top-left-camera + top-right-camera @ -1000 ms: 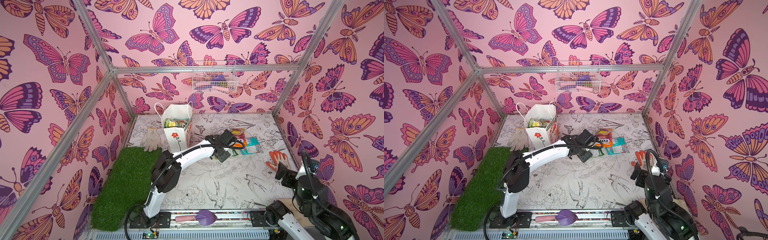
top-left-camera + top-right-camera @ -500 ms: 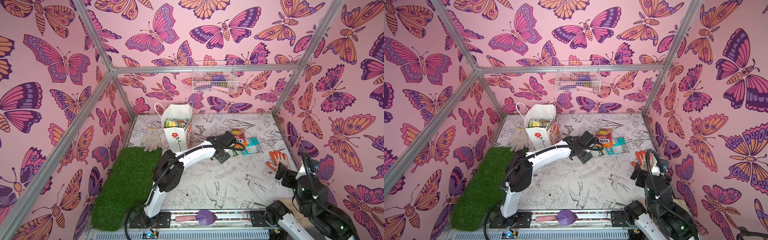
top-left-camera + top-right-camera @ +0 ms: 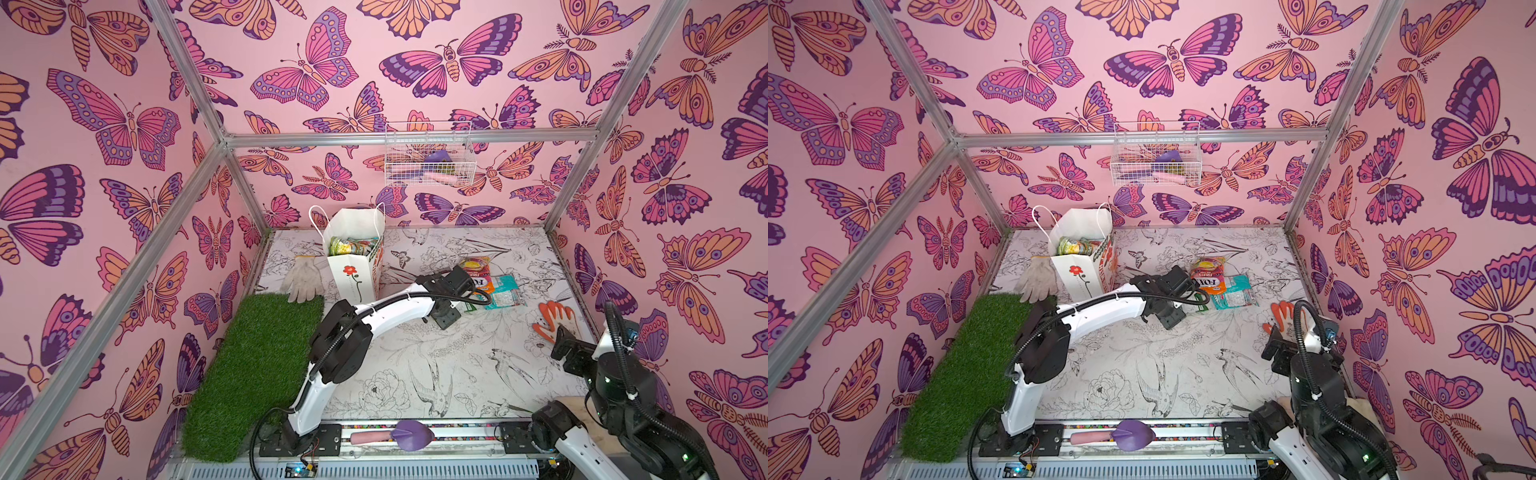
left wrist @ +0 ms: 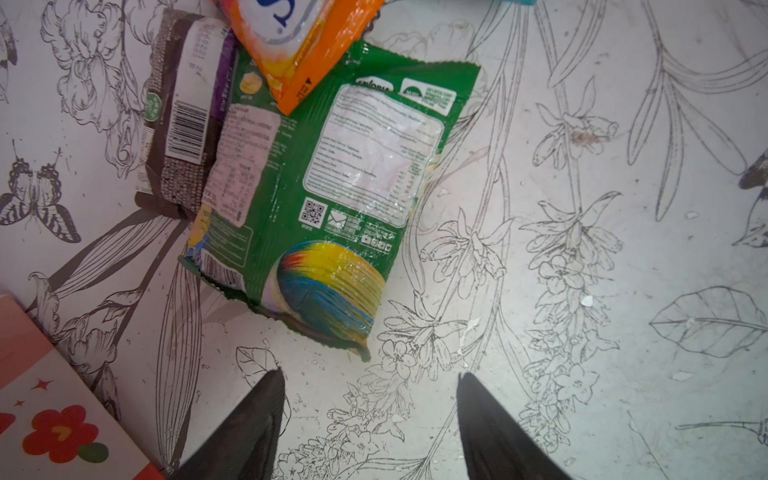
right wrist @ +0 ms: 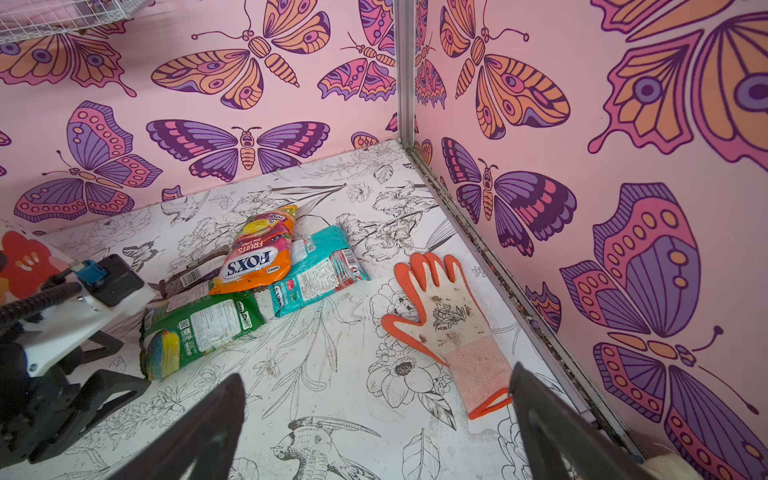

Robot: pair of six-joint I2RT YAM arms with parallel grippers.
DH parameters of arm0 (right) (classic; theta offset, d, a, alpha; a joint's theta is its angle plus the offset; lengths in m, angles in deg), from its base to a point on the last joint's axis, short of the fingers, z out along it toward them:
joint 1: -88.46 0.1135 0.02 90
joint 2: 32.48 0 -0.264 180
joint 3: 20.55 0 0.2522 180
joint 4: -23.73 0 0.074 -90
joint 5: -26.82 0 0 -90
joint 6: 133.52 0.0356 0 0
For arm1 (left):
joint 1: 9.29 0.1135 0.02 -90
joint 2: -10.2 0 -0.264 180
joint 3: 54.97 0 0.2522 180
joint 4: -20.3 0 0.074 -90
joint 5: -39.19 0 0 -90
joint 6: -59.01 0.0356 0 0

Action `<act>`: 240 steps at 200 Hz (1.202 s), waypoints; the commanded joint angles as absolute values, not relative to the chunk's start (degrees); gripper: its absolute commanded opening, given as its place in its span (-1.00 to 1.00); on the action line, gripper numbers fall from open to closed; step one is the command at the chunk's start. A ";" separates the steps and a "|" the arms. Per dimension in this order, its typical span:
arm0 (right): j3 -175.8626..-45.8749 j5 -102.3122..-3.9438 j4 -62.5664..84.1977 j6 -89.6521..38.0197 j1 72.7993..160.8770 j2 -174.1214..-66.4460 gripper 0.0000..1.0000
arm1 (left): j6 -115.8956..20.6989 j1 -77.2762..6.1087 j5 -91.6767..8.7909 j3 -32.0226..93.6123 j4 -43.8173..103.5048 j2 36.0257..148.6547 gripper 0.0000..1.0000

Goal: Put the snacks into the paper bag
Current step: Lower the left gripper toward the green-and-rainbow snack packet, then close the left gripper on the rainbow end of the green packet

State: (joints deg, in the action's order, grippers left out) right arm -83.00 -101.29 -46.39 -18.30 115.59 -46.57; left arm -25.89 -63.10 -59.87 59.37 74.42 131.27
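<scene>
Presumably to straddle the green packet, I held the left gripper spread and empty just beside it; right gripper spread, idle.

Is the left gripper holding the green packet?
No, the left gripper is open and empty; the green packet lies on the table.

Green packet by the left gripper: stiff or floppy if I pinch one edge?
Likely floppy: the green packet is thin, crinkled film. Its glossy surface may slip when pinched. The orange FOX'S bag overlaps one corner, so lifting will probably drag that bag too.
</scene>
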 commanded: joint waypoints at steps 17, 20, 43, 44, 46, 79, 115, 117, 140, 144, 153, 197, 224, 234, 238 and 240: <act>-82.79 -101.83 -46.05 -18.82 115.38 -46.54 0.99 | -25.01 -63.61 -61.45 59.60 74.75 132.61 0.36; -82.76 -101.85 -46.08 -18.82 115.31 -46.49 0.99 | -25.00 -63.61 -61.49 59.60 74.70 132.66 0.36; -82.79 -102.05 -46.03 -18.75 115.35 -46.10 0.99 | -24.68 -63.60 -61.75 59.77 74.68 133.17 0.36; -82.81 -102.08 -46.03 -18.74 115.35 -46.10 0.99 | -24.67 -63.60 -61.78 59.78 74.72 133.25 0.36; -82.76 -102.11 -46.02 -18.73 115.35 -46.06 0.99 | -24.62 -63.61 -61.86 59.85 74.70 133.33 0.36; -82.74 -102.03 -46.03 -18.73 115.35 -46.18 0.99 | -24.16 -63.86 -62.60 60.90 74.93 134.53 0.37; -82.74 -102.11 -46.06 -18.66 115.35 -46.00 0.98 | -23.87 -64.13 -64.64 61.59 75.16 135.78 0.37; -82.74 -102.11 -46.05 -18.65 115.35 -46.01 0.98 | -23.81 -64.11 -64.69 61.60 75.14 135.74 0.37; -82.74 -102.12 -46.03 -18.66 115.35 -45.95 0.99 | -23.57 -64.20 -65.55 61.88 75.12 136.27 0.37; -82.74 -102.12 -46.13 -18.69 115.35 -45.96 0.99 | -23.48 -64.30 -65.73 61.96 75.14 136.39 0.37; -82.74 -102.03 -46.03 -18.65 115.34 -46.02 0.99 | -23.22 -64.41 -66.20 61.97 75.12 136.64 0.37; -82.75 -101.88 -46.01 -18.81 115.35 -46.23 0.99 | -22.14 -64.72 -68.83 62.77 75.33 138.07 0.37; -82.78 -101.85 -45.95 -18.84 115.35 -46.37 0.99 | -21.85 -64.84 -69.29 63.29 75.48 139.04 0.36; -82.79 -101.89 -45.98 -18.82 115.38 -46.45 0.99 | -21.72 -64.80 -69.66 63.52 75.60 139.40 0.36; -82.75 -101.84 -46.02 -18.82 115.37 -46.43 0.99 | -21.68 -64.83 -69.86 63.56 75.63 139.55 0.37; -82.74 -101.81 -45.98 -18.82 115.36 -46.45 0.99 | -21.68 -64.84 -69.94 63.67 75.63 139.68 0.37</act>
State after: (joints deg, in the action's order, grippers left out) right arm -83.00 -101.27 -46.39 -18.33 115.59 -46.57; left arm -22.46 -64.49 -67.74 62.04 74.60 138.25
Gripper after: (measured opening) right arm 0.992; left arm 0.683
